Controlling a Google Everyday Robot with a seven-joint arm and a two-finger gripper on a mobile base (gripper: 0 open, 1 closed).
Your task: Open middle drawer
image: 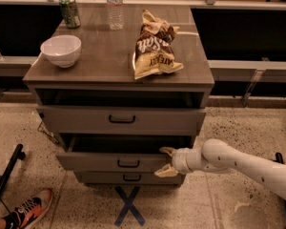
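Observation:
The middle drawer (100,161) is grey wood-grain with a small black bar handle (128,164). It stands pulled out a little from the cabinet, with a dark gap above its front. My gripper (166,161) is at the right end of that drawer's front, to the right of the handle. Its fingers (168,150) are spread apart, one near the panel's top edge and one near its bottom edge. The white arm (238,161) reaches in from the lower right.
The top drawer (121,119) also stands out a little; the bottom drawer (128,177) is below. On the cabinet top are a white bowl (61,50), a chip bag (154,46), a water bottle (115,6) and a can (69,10). A shoe (26,210) and a blue X (128,206) are on the floor.

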